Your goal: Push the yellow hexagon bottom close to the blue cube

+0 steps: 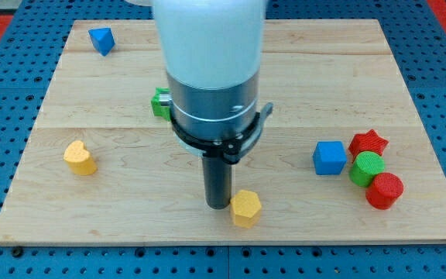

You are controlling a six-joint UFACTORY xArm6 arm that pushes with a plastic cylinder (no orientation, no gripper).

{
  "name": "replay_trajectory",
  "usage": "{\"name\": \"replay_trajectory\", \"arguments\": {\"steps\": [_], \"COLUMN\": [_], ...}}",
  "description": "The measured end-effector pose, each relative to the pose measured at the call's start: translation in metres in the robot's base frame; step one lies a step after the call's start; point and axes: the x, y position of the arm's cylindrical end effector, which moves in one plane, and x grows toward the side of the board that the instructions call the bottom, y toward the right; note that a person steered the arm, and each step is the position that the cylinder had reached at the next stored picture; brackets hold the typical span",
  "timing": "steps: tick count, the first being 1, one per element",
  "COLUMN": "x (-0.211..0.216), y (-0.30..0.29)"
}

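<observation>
The yellow hexagon (246, 207) lies near the view's bottom, just right of centre. My tip (218, 204) stands right beside it on its left, touching or almost touching. The blue cube (330, 157) sits to the view's right, above and right of the hexagon, with a gap of bare board between them.
Right of the blue cube cluster a red star (368, 142), a green cylinder (368, 167) and a red cylinder (384, 190). A yellow heart-like block (80, 157) lies at the left. A green block (161, 103) is partly hidden behind the arm. A blue block (101, 39) sits top left.
</observation>
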Motion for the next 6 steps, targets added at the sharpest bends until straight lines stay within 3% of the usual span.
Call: {"name": "replay_trajectory", "arguments": {"steps": [1,3,4,5,6], "x": [0.029,-0.001,0.000,-0.007,-0.014], "y": [-0.046,0.086,0.098,0.059,0.114]}}
